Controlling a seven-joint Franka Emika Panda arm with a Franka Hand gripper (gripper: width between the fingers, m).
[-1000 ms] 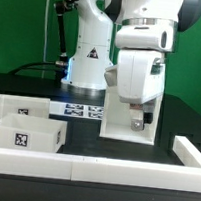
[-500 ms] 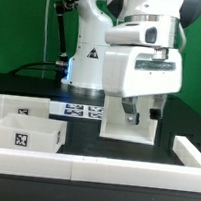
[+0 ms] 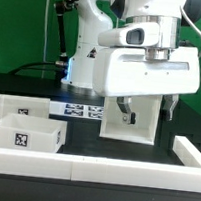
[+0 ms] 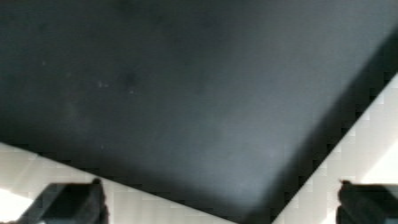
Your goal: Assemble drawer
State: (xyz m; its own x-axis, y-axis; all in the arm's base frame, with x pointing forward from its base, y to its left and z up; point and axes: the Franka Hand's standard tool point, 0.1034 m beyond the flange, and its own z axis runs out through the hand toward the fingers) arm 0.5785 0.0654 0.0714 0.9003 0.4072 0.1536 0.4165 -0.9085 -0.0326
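Observation:
The drawer's white housing (image 3: 137,133) stands on the black table, right of centre in the exterior view, with my hand covering its upper part. Two white open-topped trays with square tags sit at the exterior view's left, one behind (image 3: 23,107) and one in front (image 3: 26,136). My gripper (image 3: 146,108) hangs in front of the housing, its fingers spread wide with nothing between them. In the wrist view the gripper (image 4: 222,205) is open over the dark table, with white part edges (image 4: 365,135) at the sides.
The marker board (image 3: 82,111) lies flat behind the trays, next to the robot's base (image 3: 89,62). A long low white border rail (image 3: 91,169) runs along the front and turns back at the exterior view's right (image 3: 191,151).
My hand has turned about its vertical axis from side-on to broad face-on and has stayed at about the same height by the housing. The trays and the housing have not moved.

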